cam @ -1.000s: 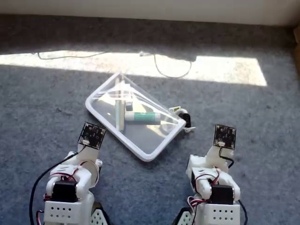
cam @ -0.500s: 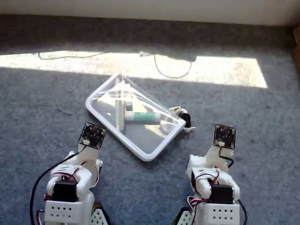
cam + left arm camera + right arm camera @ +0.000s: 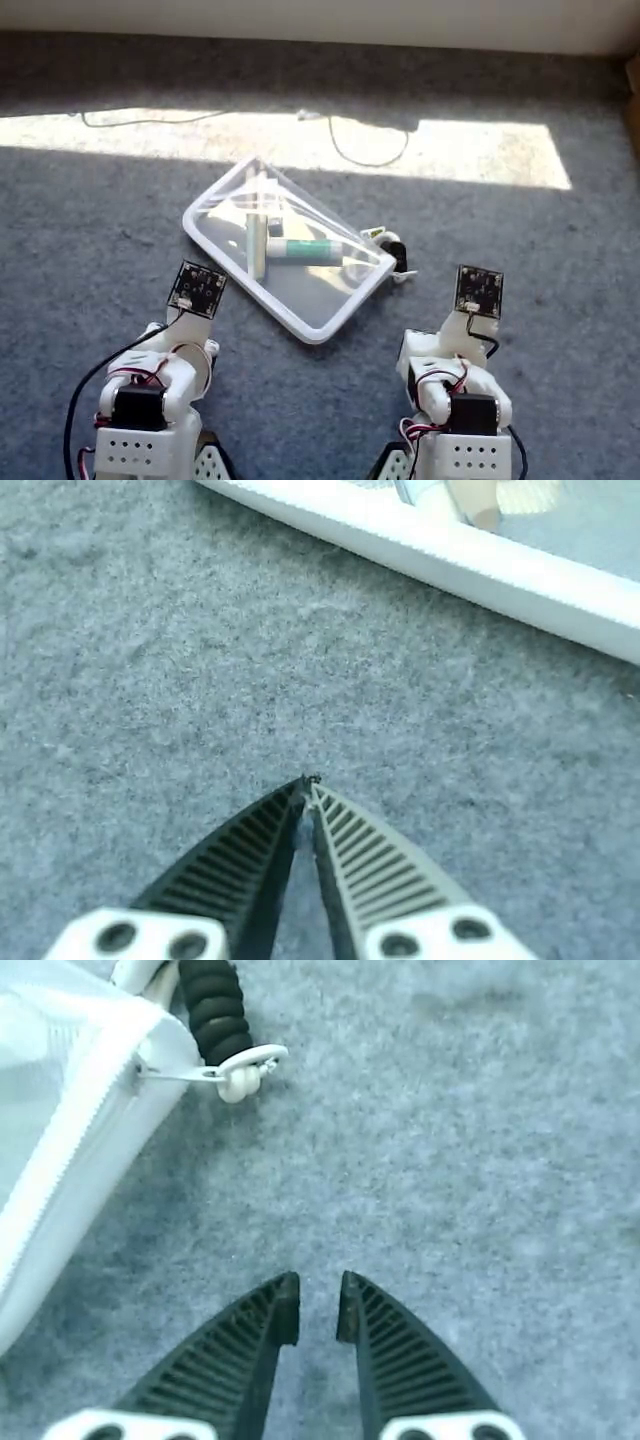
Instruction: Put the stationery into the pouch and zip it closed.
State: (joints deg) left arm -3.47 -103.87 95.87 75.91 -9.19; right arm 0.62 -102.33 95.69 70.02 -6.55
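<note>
high view: clear pouch (image 3: 262, 295) with a white zip border lies cornerwise on grey carpet (image 3: 520, 260), between the two arms and a little beyond them. a white pen (image 3: 256, 235) and a green-and-white tube (image 3: 305, 250) show through the plastic and look to be inside it, crossing near the pouch's middle. the black ribbed zip pull (image 3: 397, 257) sits at the pouch's right corner. left arm (image 3: 160, 390) and right arm (image 3: 455, 385) stand at the near edge, well apart, neither touching the pouch. a cable (image 3: 365, 155) trails across a sunlit strip on the far side. left wrist view: left gripper (image 3: 305, 785) hangs over bare carpet with its tips pressed together and nothing between them, the pouch's white edge (image 3: 480, 565) just beyond. right wrist view: right gripper (image 3: 317, 1305) hangs over carpet with a narrow gap and nothing held, the pull's ring (image 3: 245, 1068) and ribbed tag (image 3: 215, 1005) beyond it at the pouch's corner (image 3: 70, 1110). the zip teeth along that edge look meshed up to the slider, but whether the whole run is closed cannot be told. judgement: loading appears done and the step in hand is the zip, either the last of it or a check. if any run is open, the next move calls for the right gripper to open wider and take the small pull squarely while the left pins the near edge so the light pouch does not slide.
</note>
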